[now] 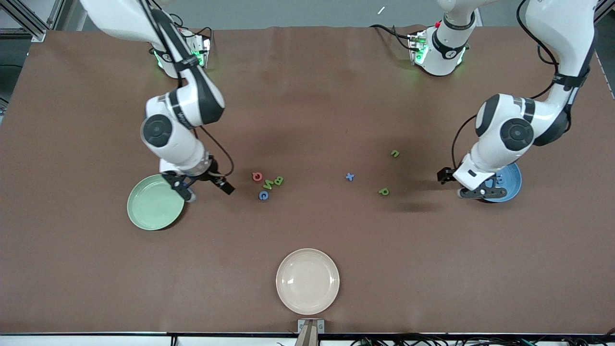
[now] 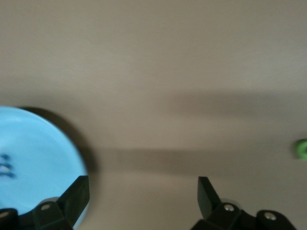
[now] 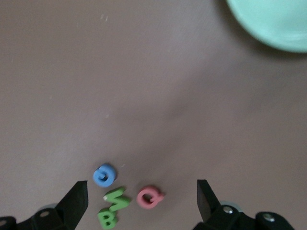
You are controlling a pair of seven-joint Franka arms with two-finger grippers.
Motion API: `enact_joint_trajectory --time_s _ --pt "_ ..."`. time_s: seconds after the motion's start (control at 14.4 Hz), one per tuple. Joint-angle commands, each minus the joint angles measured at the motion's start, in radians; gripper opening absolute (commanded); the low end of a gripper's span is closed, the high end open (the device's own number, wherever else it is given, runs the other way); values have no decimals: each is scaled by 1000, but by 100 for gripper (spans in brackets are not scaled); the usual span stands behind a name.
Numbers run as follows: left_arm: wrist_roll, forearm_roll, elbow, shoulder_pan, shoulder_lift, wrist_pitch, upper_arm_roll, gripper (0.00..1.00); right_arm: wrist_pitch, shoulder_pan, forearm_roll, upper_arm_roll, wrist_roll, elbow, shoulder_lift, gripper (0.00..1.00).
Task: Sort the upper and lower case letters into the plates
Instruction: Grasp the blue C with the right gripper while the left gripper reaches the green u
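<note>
Right claw: fingers apart, empty, beside green plate. Left claw: apart, over blue plate. Risk: clustered capitals near green plate touch; one grasp may drag neighbours.

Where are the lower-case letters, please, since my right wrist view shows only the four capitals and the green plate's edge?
Observer: Three lie loose toward the left arm's end of the table: blue x, green n and green p.
Operator: Is the fourth one sorted?
Observer: A small blue shape, likely that letter, lies in the blue plate; the left tool hangs open over that plate's edge.
Operator: Anything else out there?
Observer: A cream plate sits nearer the front camera than every letter.
</note>
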Motion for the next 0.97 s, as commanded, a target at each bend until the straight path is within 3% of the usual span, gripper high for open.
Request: enact_joint_trajectory --time_s 0.0,0.21,0.49,0.63,0.9 --pt "-218 0 -23 9 -23 3 -79 99 1 46 -24 -14 107 108 112 100" --pt "-467 -2 -47 9 -40 2 -142 99 -8 71 -47 -19 173 233 247 97" --pt "-714 -2 -121 9 -47 49 -188 99 -152 69 -151 -18 272 415 373 96" --pt "-823 -2 -184 5 -49 129 -191 99 -147 71 -150 -16 275 421 381 94" --pt "-848 0 -270 4 -37 255 -191 99 -131 72 -142 -16 304 419 382 90"
